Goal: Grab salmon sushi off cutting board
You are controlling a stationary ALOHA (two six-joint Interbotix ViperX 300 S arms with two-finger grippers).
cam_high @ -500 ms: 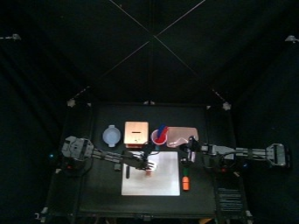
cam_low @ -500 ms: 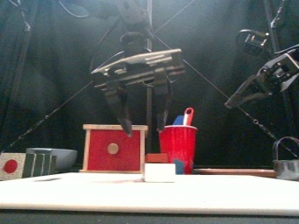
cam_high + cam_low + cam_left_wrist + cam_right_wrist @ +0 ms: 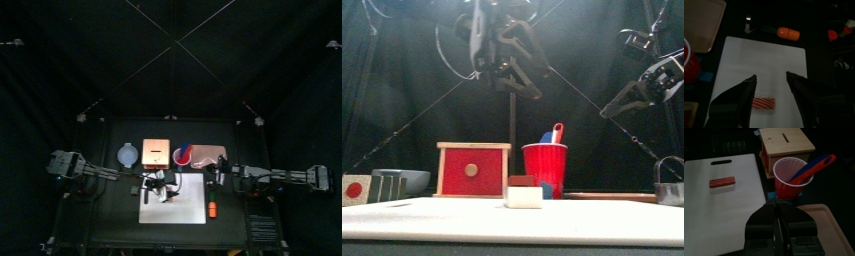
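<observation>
Salmon sushi (image 3: 763,103) sits on the cutting board (image 3: 764,65), framed by the wide-open, empty left hand (image 3: 769,86); looks light, probably slick, so pinch its long sides.

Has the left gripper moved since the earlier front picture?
Yes. The left gripper now hangs higher, with open jaws, over the cutting board.

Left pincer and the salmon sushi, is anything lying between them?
Nothing: in the left wrist view the open left pincer looks down on the salmon sushi, with only bare cutting board around it.
</observation>
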